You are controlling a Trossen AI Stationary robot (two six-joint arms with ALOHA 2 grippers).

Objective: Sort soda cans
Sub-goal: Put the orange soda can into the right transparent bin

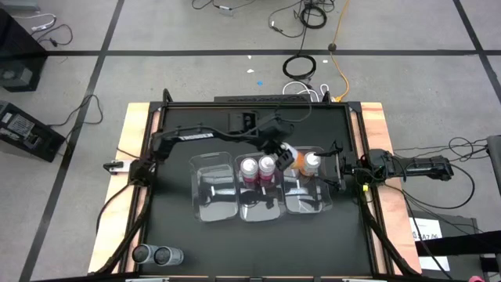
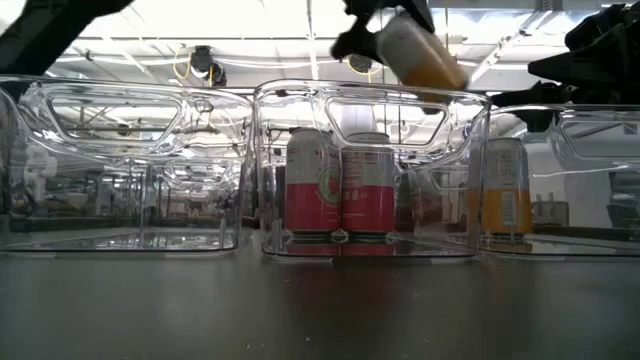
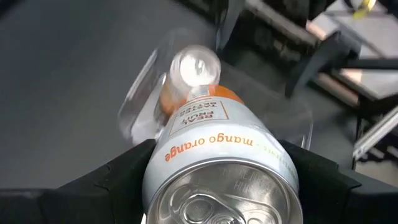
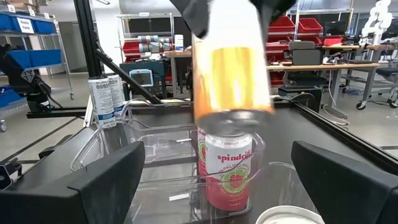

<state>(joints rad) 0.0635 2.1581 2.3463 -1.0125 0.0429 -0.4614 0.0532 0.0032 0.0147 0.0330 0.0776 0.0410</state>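
My left gripper (image 1: 280,150) is shut on an orange-bodied soda can (image 2: 420,50), held in the air over the seam between the middle bin and the right bin. The middle clear bin (image 1: 258,205) holds two red-pink cans (image 1: 257,167) standing upright. A second orange can (image 1: 311,163) stands in the right bin (image 1: 309,205). Two silver-grey cans (image 1: 153,254) stand at the table's near left corner. My right gripper (image 1: 338,166) waits open at the right bin's right side, touching nothing. My left gripper (image 3: 221,174) pinches the orange can by its side wall near the top end (image 3: 186,155), one finger (image 3: 118,183) on each side, across the can. It comes from above. The can is lifted clear and tilted, its bottom end (image 2: 450,75) pointing down toward the right bin.
The left clear bin (image 1: 214,205) has nothing in it. The three bins stand side by side in the middle of the black table (image 1: 180,141). Dark open table lies on the near side of the bins. Wooden strips (image 1: 374,117) run along the left and right edges.
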